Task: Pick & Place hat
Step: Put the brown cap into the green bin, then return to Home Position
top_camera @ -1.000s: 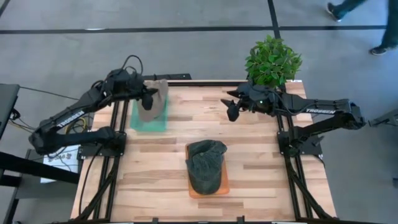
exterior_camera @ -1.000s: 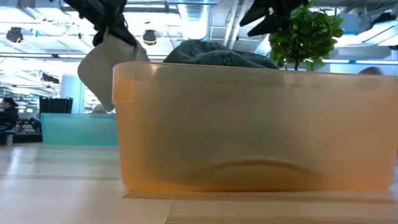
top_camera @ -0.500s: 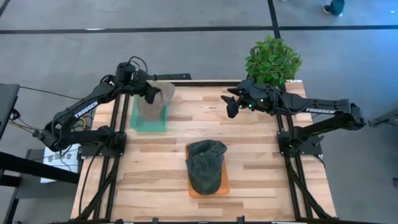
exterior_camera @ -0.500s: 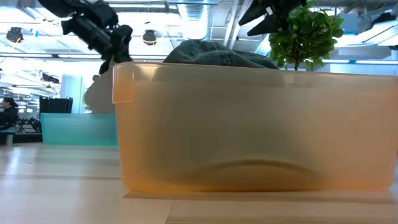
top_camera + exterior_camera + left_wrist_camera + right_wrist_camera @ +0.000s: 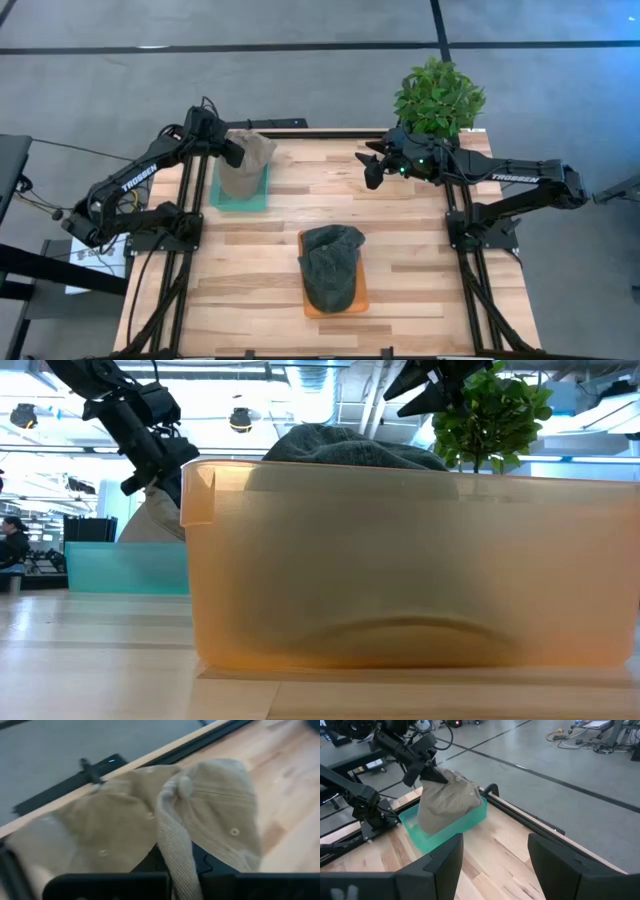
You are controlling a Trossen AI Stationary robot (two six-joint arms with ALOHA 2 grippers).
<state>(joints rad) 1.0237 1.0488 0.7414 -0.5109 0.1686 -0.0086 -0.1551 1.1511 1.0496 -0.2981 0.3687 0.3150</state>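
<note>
A tan hat (image 5: 246, 165) hangs from my left gripper (image 5: 232, 153) at the table's far left. Its lower part is inside a teal bin (image 5: 240, 198). The right wrist view shows the tan hat (image 5: 447, 802) reaching down into the teal bin (image 5: 451, 827). A dark green hat (image 5: 330, 265) lies in an orange bin (image 5: 336, 309) at the near middle. In the low view the orange bin (image 5: 400, 570) fills the foreground, with the dark green hat (image 5: 350, 448) bulging over its rim. My right gripper (image 5: 372, 172) is open and hovers at the far right. My left gripper is shut on a bunched fold of the tan hat's crown (image 5: 175, 852), pinched between the two fingers. It comes slanting down from the table's left (image 5: 427, 772). The hat hangs below the fingers, its lower end (image 5: 432, 822) inside the teal bin.
A potted plant (image 5: 438, 97) stands at the far right corner, just behind my right arm. Bare wood lies between the teal bin and the orange bin and along the near edge. Black rails frame the table's left and right sides.
My left gripper has moved down and slightly toward the table's left edge, tipping as it went, still shut on the tan hat. The hat has come down with it, from hanging above the teal bin to sitting lower in it. My right arm has kept still.
</note>
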